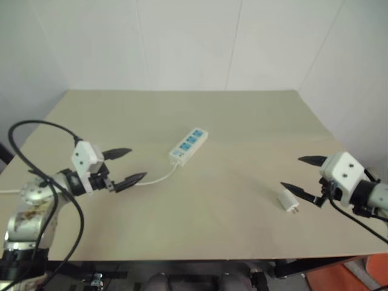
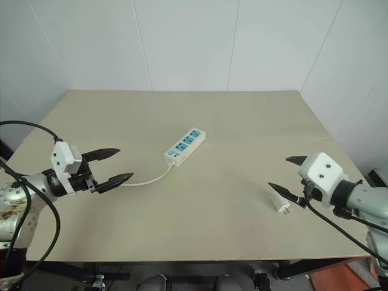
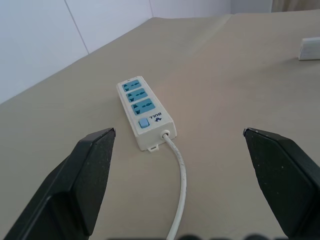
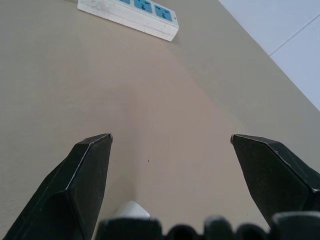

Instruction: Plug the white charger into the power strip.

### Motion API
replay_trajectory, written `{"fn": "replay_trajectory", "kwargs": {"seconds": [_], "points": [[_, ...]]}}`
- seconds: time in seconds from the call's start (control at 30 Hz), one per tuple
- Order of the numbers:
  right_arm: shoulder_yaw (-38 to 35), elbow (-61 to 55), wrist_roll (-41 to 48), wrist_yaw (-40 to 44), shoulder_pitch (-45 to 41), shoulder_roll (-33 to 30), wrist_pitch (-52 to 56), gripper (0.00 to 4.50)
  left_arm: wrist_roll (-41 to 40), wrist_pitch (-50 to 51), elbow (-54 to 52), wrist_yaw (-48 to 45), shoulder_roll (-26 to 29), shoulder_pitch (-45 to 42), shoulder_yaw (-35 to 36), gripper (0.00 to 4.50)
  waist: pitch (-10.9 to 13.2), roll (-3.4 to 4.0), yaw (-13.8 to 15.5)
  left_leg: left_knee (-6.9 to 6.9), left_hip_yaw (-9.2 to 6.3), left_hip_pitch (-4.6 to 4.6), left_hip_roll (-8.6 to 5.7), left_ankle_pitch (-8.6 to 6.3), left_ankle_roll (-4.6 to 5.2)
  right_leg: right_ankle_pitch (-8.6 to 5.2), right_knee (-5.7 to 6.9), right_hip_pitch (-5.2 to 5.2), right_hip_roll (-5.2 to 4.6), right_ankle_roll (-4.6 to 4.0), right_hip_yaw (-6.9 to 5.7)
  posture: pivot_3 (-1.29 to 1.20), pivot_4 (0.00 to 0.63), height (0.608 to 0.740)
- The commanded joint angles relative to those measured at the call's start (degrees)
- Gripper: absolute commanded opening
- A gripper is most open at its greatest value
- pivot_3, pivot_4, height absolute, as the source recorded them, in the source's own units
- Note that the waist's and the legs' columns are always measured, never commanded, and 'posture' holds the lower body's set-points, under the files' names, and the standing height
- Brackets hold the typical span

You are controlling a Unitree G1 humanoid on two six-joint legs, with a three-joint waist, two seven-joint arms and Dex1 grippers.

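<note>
Centrally, the power strip (image 1: 188,146) lay on the table (image 1: 242,115) with 3 blue sockets up. Both the left gripper (image 1: 128,165) and right gripper (image 1: 299,174) were spread wide, empty. The white charger (image 1: 288,200) lay just beside the right gripper's fingertips.

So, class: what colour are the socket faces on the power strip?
Blue, set in the white power strip; the left wrist view shows them best.

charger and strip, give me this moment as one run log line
stage: pre-grasp | white charger: on table, unplugged, by right gripper | power strip: mid-table, sockets empty | left gripper: open, empty | right gripper: open, empty
</note>
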Motion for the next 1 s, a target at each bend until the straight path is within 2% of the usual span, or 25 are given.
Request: {"fn": "replay_trajectory", "kwargs": {"seconds": [0.03,0.13,0.27,0.33,0.43,0.7,1.0], "points": [[-1.9,-1.7,0.6,-0.4,-0.4,-0.8,-0.8,4.50,-0.1,-1.3,-0.4,0.2,-0.1,-0.3,0.3,4.46,0.0,0.00,0.0,0.00,0.00,0.00,0.00,0.00,0.00,0.00,0.00,0.00,0.00,0.00,0.00,0.00,0.150,0.740],[-1.8,-1.8,0.4,-0.8,-0.5,-0.5,-0.8,4.50,1.8,-2.8,0.8,1.9,-1.2,-1.6,-0.7,4.46,0.0,0.00,0.0,0.00,0.00,0.01,0.00,0.00,0.00,0.00,0.00,0.00,0.00,0.00,0.00,0.00,0.150,0.740],[0.5,-1.1,0.1,-2.4,-3.6,0.5,-1.0,4.50,10.6,-6.3,7.6,11.4,-6.6,-9.3,-5.6,4.46,0.0,-0.01,0.5,0.05,-0.01,0.02,-0.02,0.00,0.00,0.02,0.02,0.05,-0.01,0.05,-0.02,0.00,0.150,0.740],[1.7,-0.5,-0.7,-3.1,-4.9,0.6,-1.1,4.50,13.2,-8.5,11.8,13.2,-8.9,-12.9,-7.3,4.46,0.0,-0.02,0.5,0.09,-0.02,0.02,-0.05,0.01,0.00,0.04,0.02,0.08,0.00,0.08,-0.02,0.00,0.150,0.740],[3.0,0.4,-1.2,-4.4,-6.8,1.3,-1.5,4.50,15.6,-10.2,17.4,15.9,-12.9,-18.1,-9.9,4.46,0.0,-0.03,0.5,0.08,-0.03,-0.07,-0.07,0.00,0.00,0.22,-0.04,0.05,-0.01,-0.22,-0.01,0.00,0.150,0.740],[8.2,2.1,-1.5,-5.5,-13.1,3.5,-1.3,4.50,19.1,-12.4,30.8,21.4,-24.0,-27.5,-14.0,4.46,0.0,-0.04,0.2,0.10,-0.11,-0.21,-0.15,0.00,0.00,0.26,-0.04,-0.02,-0.03,-0.18,-0.03,0.00,0.150,0.740],[9.6,2.0,-1.9,-5.3,-14.5,4.4,-1.5,4.50,26.9,-16.7,46.6,36.6,-32.4,-33.7,-15.8,4.46,0.0,-0.08,0.0,0.15,-0.15,-0.25,-0.20,0.00,0.00,0.29,-0.05,-0.01,-0.04,-0.11,-0.03,0.00,0.150,0.740]]}}
